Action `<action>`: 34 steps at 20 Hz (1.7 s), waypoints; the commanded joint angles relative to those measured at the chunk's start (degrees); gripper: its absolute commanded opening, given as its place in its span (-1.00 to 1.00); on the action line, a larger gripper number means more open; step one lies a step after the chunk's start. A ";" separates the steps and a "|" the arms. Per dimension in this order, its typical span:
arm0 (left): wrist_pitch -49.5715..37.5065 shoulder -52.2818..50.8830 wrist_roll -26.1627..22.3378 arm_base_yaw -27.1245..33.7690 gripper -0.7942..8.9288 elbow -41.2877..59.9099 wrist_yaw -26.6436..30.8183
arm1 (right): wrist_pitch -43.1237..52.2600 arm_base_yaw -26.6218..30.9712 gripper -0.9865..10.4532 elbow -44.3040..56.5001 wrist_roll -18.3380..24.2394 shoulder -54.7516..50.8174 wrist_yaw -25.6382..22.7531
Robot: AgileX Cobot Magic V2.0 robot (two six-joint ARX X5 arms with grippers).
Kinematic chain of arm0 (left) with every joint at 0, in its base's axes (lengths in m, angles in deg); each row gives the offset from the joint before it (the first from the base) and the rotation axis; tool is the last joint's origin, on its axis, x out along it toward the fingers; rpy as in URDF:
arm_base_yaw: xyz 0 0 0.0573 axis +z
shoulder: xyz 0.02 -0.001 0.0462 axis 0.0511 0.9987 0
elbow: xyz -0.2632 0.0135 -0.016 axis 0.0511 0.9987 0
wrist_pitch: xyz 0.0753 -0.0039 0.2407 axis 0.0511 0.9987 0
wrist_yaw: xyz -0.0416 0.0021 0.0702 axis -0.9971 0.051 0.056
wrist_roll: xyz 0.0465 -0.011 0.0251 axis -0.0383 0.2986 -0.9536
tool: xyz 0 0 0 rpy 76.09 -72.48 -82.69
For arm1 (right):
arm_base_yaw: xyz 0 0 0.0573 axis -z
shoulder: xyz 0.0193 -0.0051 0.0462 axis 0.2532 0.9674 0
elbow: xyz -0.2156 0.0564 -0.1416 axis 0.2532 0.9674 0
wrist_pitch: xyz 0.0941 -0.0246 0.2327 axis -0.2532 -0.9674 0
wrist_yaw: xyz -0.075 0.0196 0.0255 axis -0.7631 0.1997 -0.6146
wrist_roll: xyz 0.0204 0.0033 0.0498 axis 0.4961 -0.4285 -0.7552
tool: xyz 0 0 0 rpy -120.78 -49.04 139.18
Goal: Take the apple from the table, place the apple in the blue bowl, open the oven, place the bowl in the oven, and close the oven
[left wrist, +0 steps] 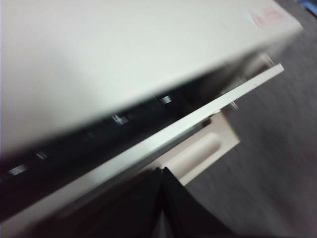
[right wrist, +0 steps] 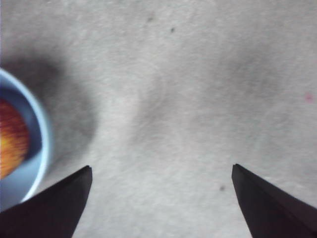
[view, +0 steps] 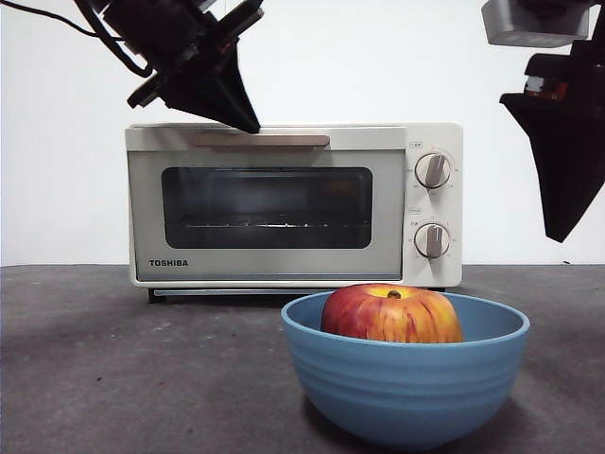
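The red, yellow-streaked apple (view: 392, 317) lies inside the blue bowl (view: 406, 388) on the table (view: 142, 378), in front of the cream oven (view: 437, 274). My left gripper (view: 248, 123) is shut, and its tip sits just above the oven's beige handle (view: 265, 140). In the blurred left wrist view the shut jaws (left wrist: 162, 173) point at the handle (left wrist: 198, 153). A dark gap shows there between the oven's top and the door's upper edge. My right gripper (view: 560, 232) hangs open and empty above the table, right of the bowl. Its wrist view (right wrist: 161, 168) shows the bowl (right wrist: 42, 144) and apple (right wrist: 12, 139) at the edge.
Two round knobs (view: 433, 170) sit on the oven's right side. A wire rack shows behind the dark glass window (view: 267, 208). A plain white wall stands behind the oven.
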 commanded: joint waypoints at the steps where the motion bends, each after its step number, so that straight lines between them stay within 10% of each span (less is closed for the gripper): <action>1: 5.46 2.05 -0.90 -1.40 -0.82 0.28 0.77 | 0.37 -0.35 -0.04 -0.04 -0.57 0.61 0.33; 21: 20.20 -2.38 -2.47 -5.86 -0.82 0.28 -0.15 | -0.22 -0.35 -0.09 -0.04 -0.57 0.66 10.62; 34: 15.17 -28.92 0.42 12.20 -0.82 17.00 -8.39 | 7.26 -0.35 -0.15 -0.04 1.25 6.40 15.54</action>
